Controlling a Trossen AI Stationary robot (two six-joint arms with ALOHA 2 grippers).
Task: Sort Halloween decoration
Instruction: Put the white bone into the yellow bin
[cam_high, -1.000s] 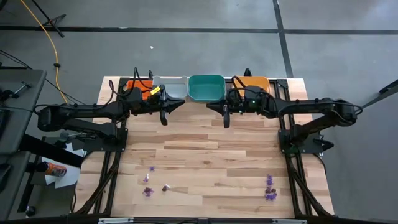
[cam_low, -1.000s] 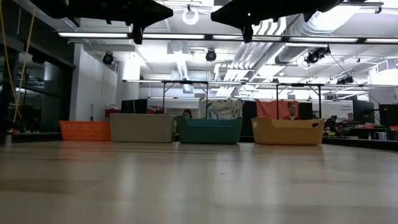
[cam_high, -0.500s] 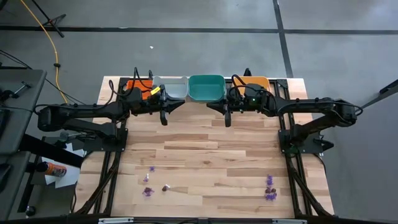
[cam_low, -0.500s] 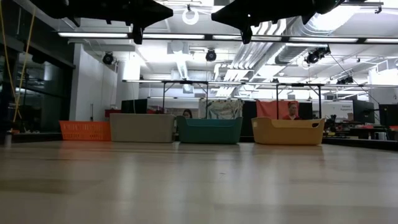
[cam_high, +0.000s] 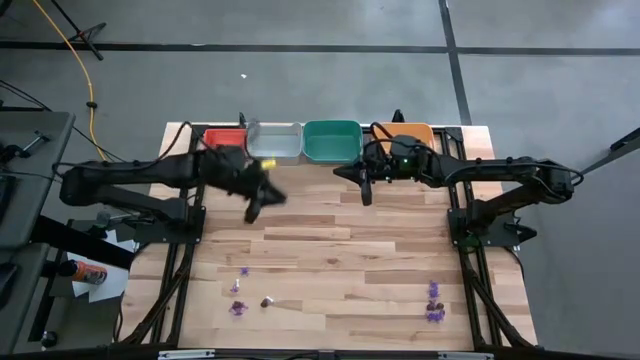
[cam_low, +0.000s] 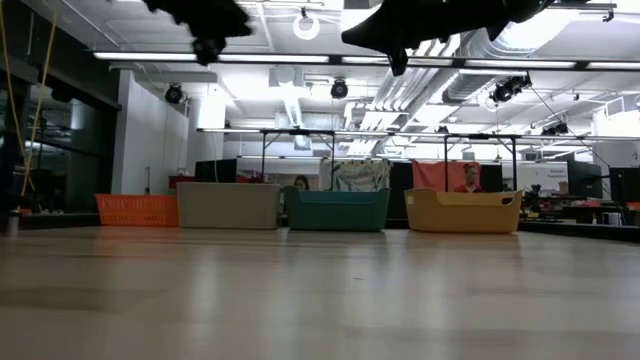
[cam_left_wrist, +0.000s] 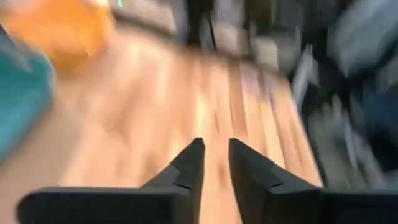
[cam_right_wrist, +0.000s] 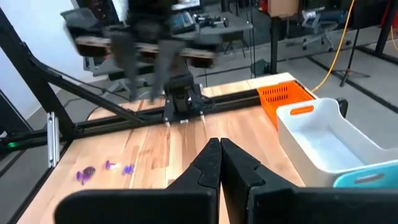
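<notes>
1. No readable writing or brand on trays or arms.
2. Halloween decoration (cam_high: 240, 290): tiny purple bits w/ a dark one, loose cluster on table (cam_high: 330, 260) near front-left; second purple cluster (cam_high: 434, 303) front-right. Too small to tell long axis or facing.
3. Left gripper (cam_high: 252, 210) above table, just in front of grey tray (cam_high: 274, 143); fingers (cam_left_wrist: 189, 165) a narrow gap apart, holding nothing.
4. Right gripper (cam_high: 365, 193) in front of green tray (cam_high: 332, 141); fingers (cam_right_wrist: 208, 163) pressed together, empty.

Lab: exposed ceiling ducts (cam_low: 470, 45), workbenches (cam_low: 300, 135)
</notes>
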